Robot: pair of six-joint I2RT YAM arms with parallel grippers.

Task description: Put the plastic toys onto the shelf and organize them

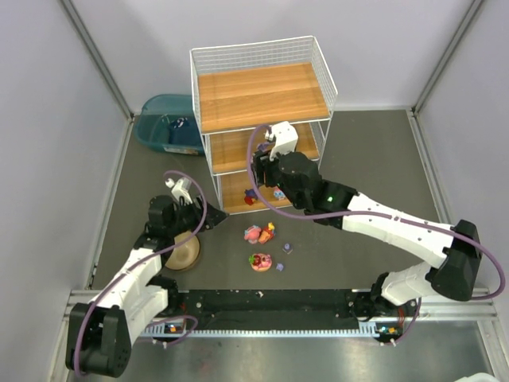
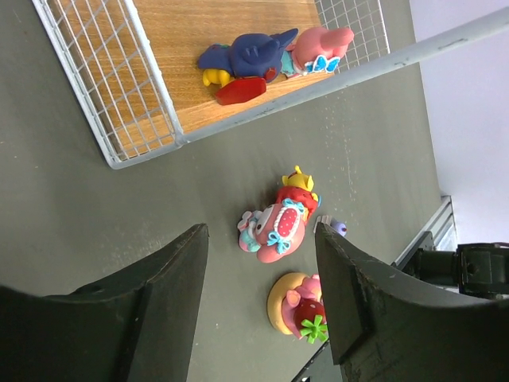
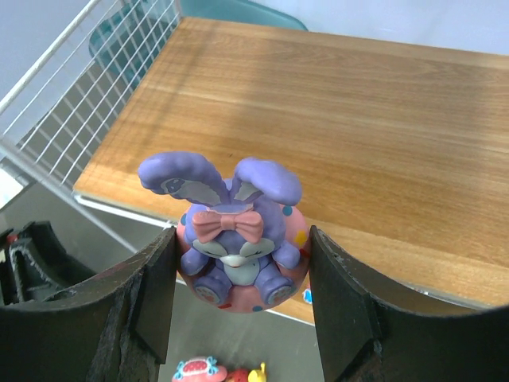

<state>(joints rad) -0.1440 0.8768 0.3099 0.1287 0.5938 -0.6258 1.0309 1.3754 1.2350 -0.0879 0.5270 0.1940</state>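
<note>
From above, loose toys (image 1: 260, 233) lie on the table (image 1: 358, 159) before the shelf (image 1: 262, 95). Left wrist: the left gripper (image 2: 261, 239) gapes empty above them. Right wrist: the right gripper (image 3: 241, 239) clenches the bunny (image 3: 235, 248) at a shelf board's front edge.

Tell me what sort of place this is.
Probably a robot test cell, not a home: plain grey panel walls enclose the dark table, and two white-and-black robot arms sit on a black metal rail.
</note>
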